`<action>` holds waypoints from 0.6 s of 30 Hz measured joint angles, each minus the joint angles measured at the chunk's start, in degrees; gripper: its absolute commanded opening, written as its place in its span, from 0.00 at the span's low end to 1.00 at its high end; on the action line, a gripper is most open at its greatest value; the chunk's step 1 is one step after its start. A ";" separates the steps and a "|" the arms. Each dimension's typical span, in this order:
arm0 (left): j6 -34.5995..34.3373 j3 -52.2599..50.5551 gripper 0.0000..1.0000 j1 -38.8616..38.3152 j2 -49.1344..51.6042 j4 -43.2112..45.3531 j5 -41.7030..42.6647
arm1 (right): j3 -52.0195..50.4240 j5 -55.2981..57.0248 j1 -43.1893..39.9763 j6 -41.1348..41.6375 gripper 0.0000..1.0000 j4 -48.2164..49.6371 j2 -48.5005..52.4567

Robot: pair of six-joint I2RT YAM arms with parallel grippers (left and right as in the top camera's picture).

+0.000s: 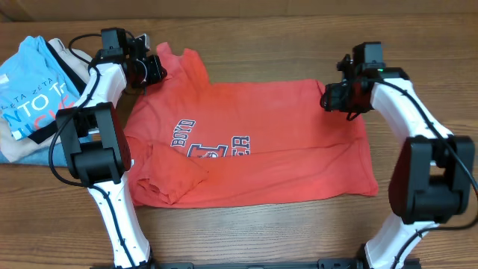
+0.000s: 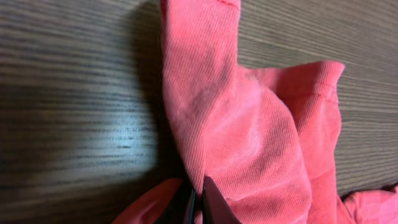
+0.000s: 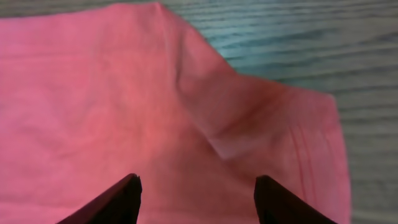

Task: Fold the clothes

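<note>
The clothes, a coral-red T-shirt (image 1: 284,142) with navy-and-white lettering, lie spread on the wooden table, the chest print toward the left. My left gripper (image 1: 155,69) is at the shirt's top-left corner, shut on a raised fold of the red fabric (image 2: 249,124). In the left wrist view its jaws (image 2: 199,199) pinch the cloth edge tightly. My right gripper (image 1: 328,97) hovers at the shirt's top-right corner. There its fingers (image 3: 198,186) stand open, apart over the creased red cloth (image 3: 124,93) near a hemmed edge, with nothing clamped between them.
A light-blue T-shirt (image 1: 30,90) with white and red print lies crumpled at the far left on a beige garment (image 1: 21,153), close to my left arm. Bare wooden table (image 1: 261,45) surrounds the red shirt.
</note>
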 measured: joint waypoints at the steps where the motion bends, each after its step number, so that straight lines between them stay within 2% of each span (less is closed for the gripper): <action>1: 0.00 0.00 0.07 0.00 0.00 -0.17 -0.04 | 0.00 0.48 0.15 -0.11 0.59 0.66 0.70; 18: 0.00 0.00 0.07 0.00 0.00 -1.25 -0.31 | -0.02 6.71 0.26 -0.72 0.49 5.81 4.33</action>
